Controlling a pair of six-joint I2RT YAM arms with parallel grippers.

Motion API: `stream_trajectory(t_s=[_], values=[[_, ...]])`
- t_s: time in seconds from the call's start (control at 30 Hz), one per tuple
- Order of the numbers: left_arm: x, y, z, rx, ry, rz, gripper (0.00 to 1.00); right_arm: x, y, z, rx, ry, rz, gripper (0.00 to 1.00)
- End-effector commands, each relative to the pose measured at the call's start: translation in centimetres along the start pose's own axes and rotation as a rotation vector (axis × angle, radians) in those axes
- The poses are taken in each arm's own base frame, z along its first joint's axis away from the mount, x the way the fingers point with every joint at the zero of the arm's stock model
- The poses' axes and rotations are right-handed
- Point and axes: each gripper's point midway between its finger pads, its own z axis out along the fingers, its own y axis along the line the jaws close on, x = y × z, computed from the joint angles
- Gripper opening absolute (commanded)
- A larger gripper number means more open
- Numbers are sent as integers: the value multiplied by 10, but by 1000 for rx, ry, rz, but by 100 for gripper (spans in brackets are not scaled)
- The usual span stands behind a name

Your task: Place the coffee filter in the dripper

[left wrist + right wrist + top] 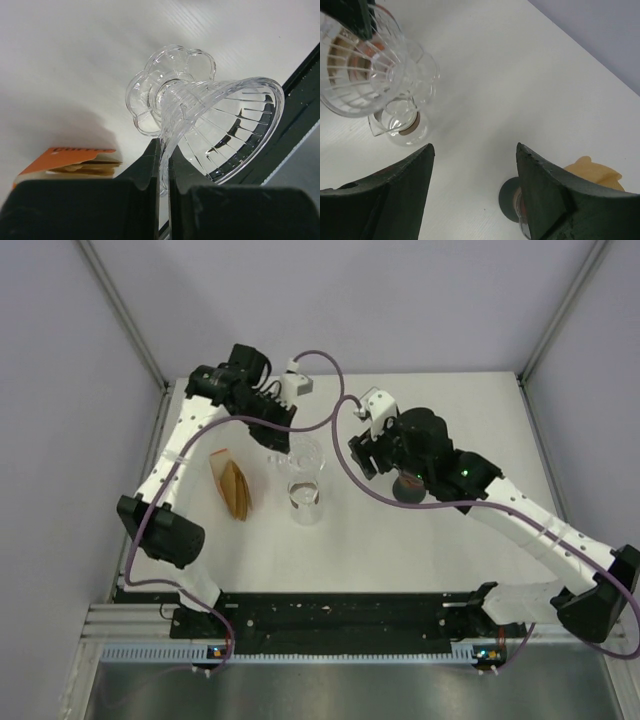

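My left gripper (287, 443) is shut on the rim of the clear glass dripper (306, 454) and holds it tilted above the table. In the left wrist view the ribbed cone of the dripper (220, 120) sits pinched between my fingers (147, 165). The brown coffee filters (237, 490) lie in an orange and white pack to the left of the dripper and show in the left wrist view (82, 169). My right gripper (364, 455) is open and empty, just right of the dripper. The right wrist view shows the dripper (367, 75) at the upper left, far from the right gripper (475, 150).
A clear glass carafe (305, 502) stands just in front of the dripper, also in the right wrist view (402, 125). A dark round disc (408, 488) lies under my right arm, with a tan object (594, 172) beside it. Grey walls surround the table.
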Motion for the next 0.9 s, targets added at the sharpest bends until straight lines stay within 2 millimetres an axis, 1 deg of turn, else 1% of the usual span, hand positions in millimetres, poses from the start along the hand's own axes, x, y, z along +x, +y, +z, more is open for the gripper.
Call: stream_trajectory(t_s=[0.0,0.13,0.2,0.3,0.37,0.43,0.5,0.57,0.6,0.63,0.67,0.7,0.77,0.83,0.87], values=[[41,-49,2,112,246,-82,0,-13,-19,-22,81,-51,20,67],[45,-47,10,103,281,-79,0,-8,-23,-25,98,-41,19,68],[49,-48,9,100,290,-79,0,-5,-23,-24,103,-33,19,68],[56,-49,3,81,297,-78,0,-3,-23,-22,102,-26,17,68],[57,-51,-4,70,285,-72,0,-6,-21,-20,87,-30,21,68],[58,-54,-6,70,279,-84,0,-15,-15,-16,61,-48,54,68],[56,-57,-6,84,263,-90,0,-32,-3,-9,-3,-99,126,67],[55,-60,-7,91,248,-102,0,-53,22,-2,-123,-199,240,63],[53,-61,-7,95,239,-101,0,-59,37,1,-186,-241,282,61],[51,-60,-8,90,231,-102,0,-69,47,2,-226,-292,313,59],[51,-60,-8,84,230,-101,0,-70,57,7,-239,-306,336,57],[50,-59,-8,80,229,-101,0,-76,62,11,-245,-329,346,54],[51,-58,-8,76,230,-102,0,-78,78,23,-271,-313,348,51],[51,-59,-9,77,231,-104,0,-72,87,36,-279,-265,354,49],[50,-59,-10,78,227,-102,0,-64,90,44,-275,-222,357,48]])
